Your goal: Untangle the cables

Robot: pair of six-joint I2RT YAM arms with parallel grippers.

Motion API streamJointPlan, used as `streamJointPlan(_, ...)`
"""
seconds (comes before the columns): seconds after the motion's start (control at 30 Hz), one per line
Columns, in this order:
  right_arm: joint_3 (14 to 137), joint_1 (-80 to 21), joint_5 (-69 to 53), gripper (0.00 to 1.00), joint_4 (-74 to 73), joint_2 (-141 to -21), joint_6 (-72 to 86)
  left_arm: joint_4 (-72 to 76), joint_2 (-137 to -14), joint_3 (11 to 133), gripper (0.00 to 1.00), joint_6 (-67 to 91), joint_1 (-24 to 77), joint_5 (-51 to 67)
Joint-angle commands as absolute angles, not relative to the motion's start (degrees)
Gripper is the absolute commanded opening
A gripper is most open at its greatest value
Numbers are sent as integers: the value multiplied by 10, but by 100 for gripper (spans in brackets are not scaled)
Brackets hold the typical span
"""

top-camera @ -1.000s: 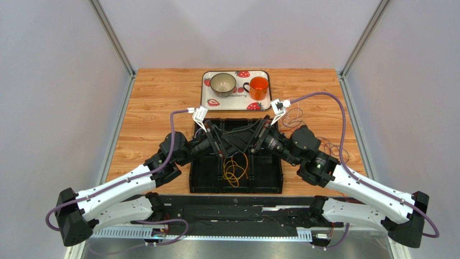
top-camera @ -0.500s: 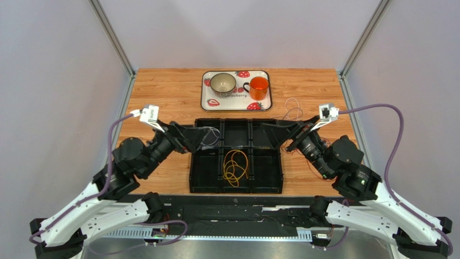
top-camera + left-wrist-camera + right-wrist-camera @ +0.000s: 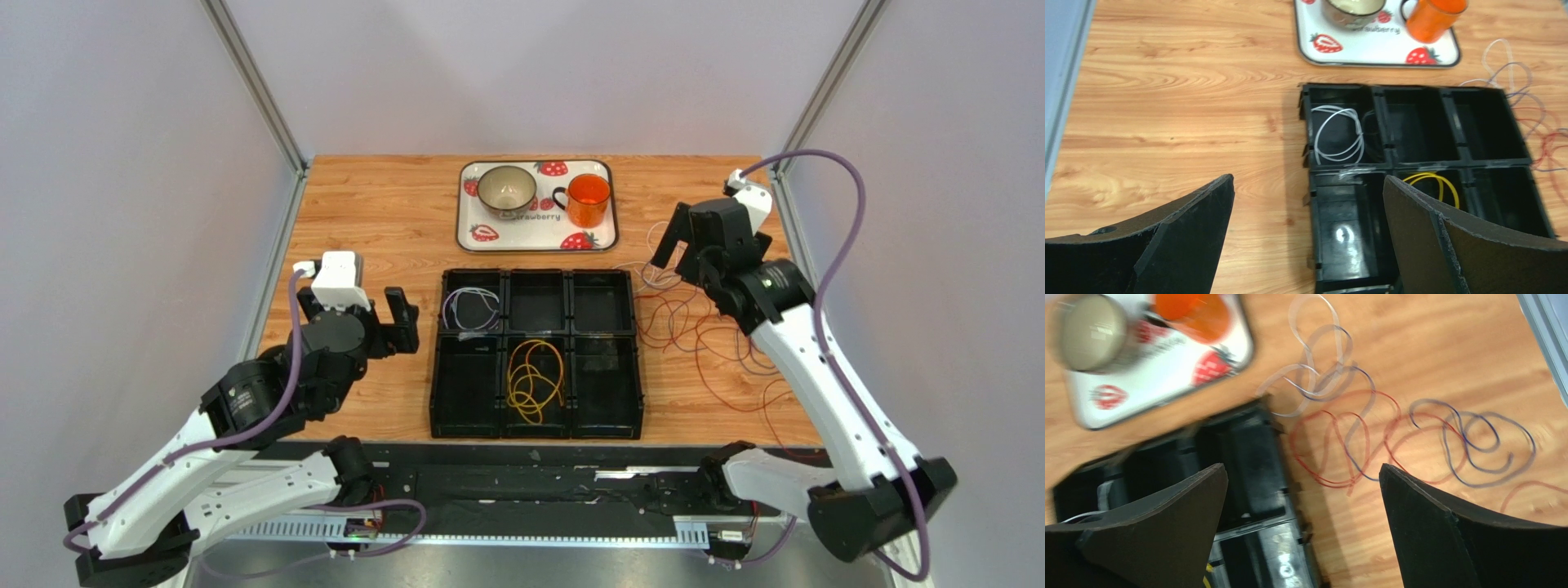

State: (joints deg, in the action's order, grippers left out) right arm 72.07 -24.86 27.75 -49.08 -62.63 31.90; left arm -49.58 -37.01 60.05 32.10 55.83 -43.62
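Since the red, blue and clear cables lie looped through one another on the surface at the frame's right, just beside the bin, a pinch by the right jaws, spread wide and empty above them, could catch two strands at once and tighten the tangle. The left jaws, also spread and empty, hang over the surface at the left. Of the bin's six compartments, the upper-left holds a white cable, the lower-middle a yellow cable; the tray at top centre carries a bowl and a mug.
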Motion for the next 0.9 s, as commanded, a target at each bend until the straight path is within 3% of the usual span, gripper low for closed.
streamJointPlan(0.0, 752, -207, 193, 100, -536, -656, 335, -503, -369, 572, 99, 283, 548, -459)
streamJointPlan(0.23, 738, -157, 160, 96, -491, -735, 334, -590, -413, 613, 99, 306, 545, -417)
streamJointPlan(0.5, 741, -115, 119, 92, -424, -826, 341, -536, -369, 556, 99, 282, 545, -377)
streamJointPlan(0.87, 802, -90, 90, 83, -411, -950, 349, -568, -477, 586, 99, 276, 544, -403)
